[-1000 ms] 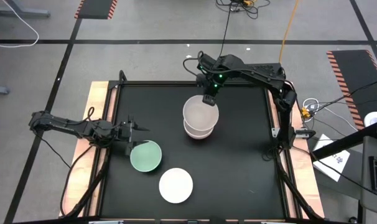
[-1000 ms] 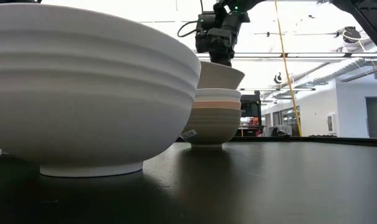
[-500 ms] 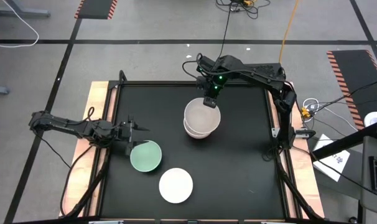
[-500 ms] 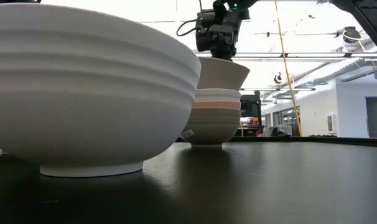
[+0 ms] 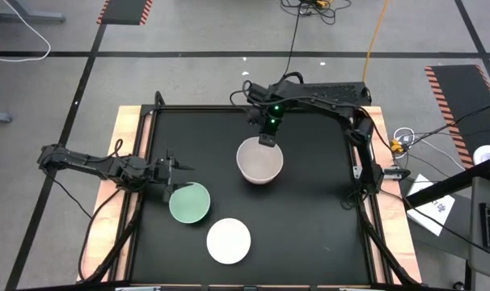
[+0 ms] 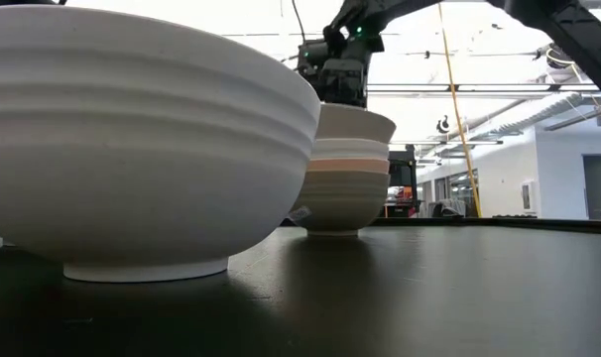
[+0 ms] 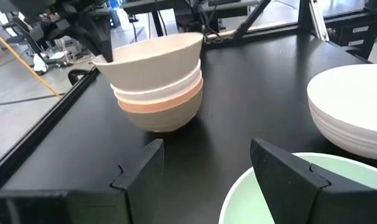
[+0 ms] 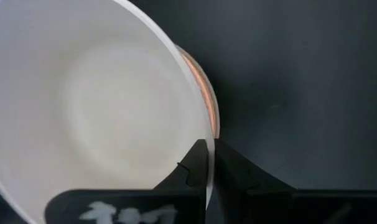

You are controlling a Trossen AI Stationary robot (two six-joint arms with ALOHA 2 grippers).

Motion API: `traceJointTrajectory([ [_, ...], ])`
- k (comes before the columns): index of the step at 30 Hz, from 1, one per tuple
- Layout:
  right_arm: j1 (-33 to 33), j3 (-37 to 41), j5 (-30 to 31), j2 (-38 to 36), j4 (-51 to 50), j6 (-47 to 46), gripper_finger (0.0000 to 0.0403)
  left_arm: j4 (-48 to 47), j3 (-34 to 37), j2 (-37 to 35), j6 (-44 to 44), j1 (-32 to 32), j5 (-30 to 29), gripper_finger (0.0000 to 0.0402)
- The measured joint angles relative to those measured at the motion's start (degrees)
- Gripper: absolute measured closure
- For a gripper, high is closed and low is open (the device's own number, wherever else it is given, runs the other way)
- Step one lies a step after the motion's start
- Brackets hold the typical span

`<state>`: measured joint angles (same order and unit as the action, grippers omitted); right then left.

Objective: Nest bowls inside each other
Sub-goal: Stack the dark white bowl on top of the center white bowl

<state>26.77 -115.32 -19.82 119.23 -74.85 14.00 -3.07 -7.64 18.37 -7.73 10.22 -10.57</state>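
Black tabletop (image 5: 310,218) with a wooden edge, grey floor with hazard tape around it, bright lab hall behind in the low view.

Left side: left gripper (image 5: 169,173) hangs at the table's left edge, fingers spread wide and empty, just beside the mint green bowl (image 5: 189,202). Mint bowl sits alone, upright, rim facing the open fingers in the left wrist view. Near it, toward the front, a white bowl (image 5: 229,241) also stands alone, apart from the mint one.

Centre: the stack (image 5: 259,161), olive-grey bowl at the bottom, orange-coral band above it, a pale bowl, then the beige bowl (image 7: 152,53) on top. Top bowl looks seated, roughly level.

Right gripper (image 5: 266,139) comes in from the far side, fingers pinched tight on the beige bowl's far rim; right wrist view shows one finger inside the wall, one outside.

Handling, as judgement: bowls look rigid, glazed, thin-walled, so light but slick and chippable. A rim pinch is the only practical hold, a finger each side of the wall. One-sided grip lets a bowl tilt, so lower flat and release gently. Ribbed outside on the white bowl may help friction. Mint bowl's near rim is the obvious hold for the left arm.
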Motion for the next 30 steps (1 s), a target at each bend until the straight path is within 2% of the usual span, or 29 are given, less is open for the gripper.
traceJointTrajectory([
  [7,-0.3,-0.1,1.4,1.7,-5.0,-0.2,0.0399,-0.5,0.0,0.0,0.3,0.0,0.0,0.0160],
  [12,-1.9,-0.1,6.5,-0.4,-5.7,-1.3,0.0399,-0.7,0.0,0.0,0.3,0.0,0.0,0.0160],
  [30,-4.0,0.0,9.2,-0.8,-6.4,-4.2,0.0399,-1.3,0.0,0.0,2.3,0.0,0.0,0.0160],
])
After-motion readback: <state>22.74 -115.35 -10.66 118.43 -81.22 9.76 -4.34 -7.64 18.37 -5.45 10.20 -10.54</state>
